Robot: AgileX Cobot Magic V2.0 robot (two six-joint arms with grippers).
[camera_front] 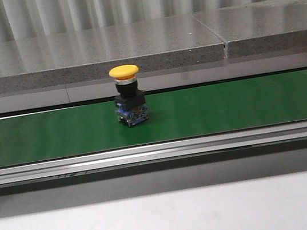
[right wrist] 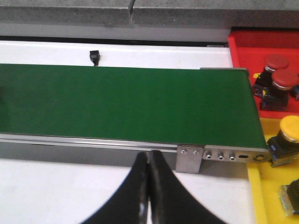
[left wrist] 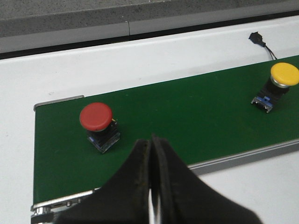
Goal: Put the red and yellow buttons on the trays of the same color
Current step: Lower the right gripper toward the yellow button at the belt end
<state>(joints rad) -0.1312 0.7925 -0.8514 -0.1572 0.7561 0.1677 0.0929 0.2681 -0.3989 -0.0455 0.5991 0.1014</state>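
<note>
On the green conveyor belt (camera_front: 227, 107) there are two buttons: one yellow button (camera_front: 127, 95) standing upright about midway between the belt's long edges, and one red button (left wrist: 96, 120) upright near the belt's end, also about midway between the long edges, as the left wrist view shows; the two stand well apart. Beyond the other end of the belt sit two trays: a red tray (right wrist: 243, 42) holding two red-capped buttons (right wrist: 279, 80) side by side, touching or nearly so; and a yellow tray (right wrist: 254, 196) holding one yellow-capped button (right wrist: 286, 140) and, at the picture's edge, a second item cut off so that its cap colour cannot be told. Both trays are cropped, so their full contents are hidden. The left gripper (left wrist: 152, 144) has its fingers pressed together with nothing between them, above the belt's near edge beside the red button; the right gripper (right wrist: 148, 158) is likewise closed and empty, over the belt's metal side rail (right wrist: 93, 140).
</note>
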